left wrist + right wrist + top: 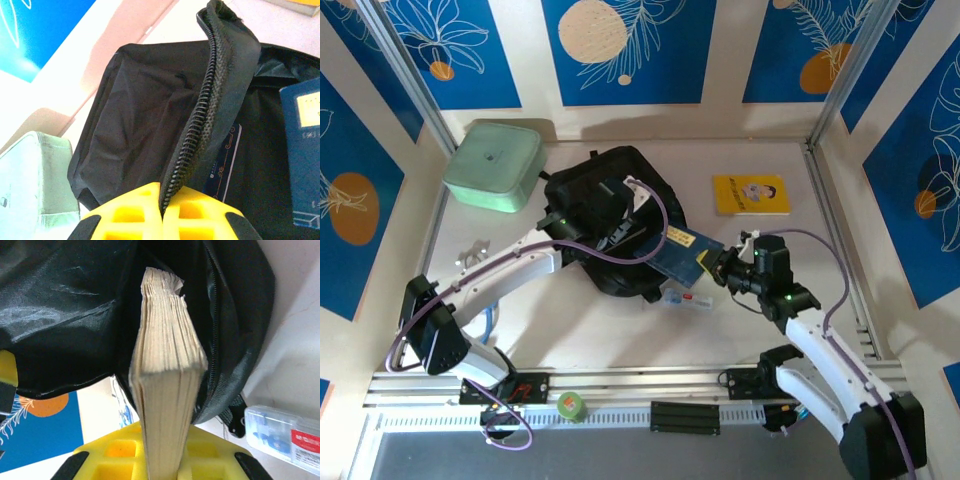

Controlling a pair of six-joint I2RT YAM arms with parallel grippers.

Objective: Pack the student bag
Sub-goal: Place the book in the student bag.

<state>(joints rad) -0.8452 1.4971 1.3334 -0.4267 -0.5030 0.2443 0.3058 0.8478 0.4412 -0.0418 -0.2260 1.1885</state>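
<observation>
Lift student bag [135, 115] zipper edge [200, 125] pinched by left gripper [162, 210]; slide book [167, 355] clamped in right gripper [162, 460] inside.

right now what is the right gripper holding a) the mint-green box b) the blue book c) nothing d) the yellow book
b: the right gripper is clamped on the blue book, whose far end is in the opening of the student bag.
</observation>
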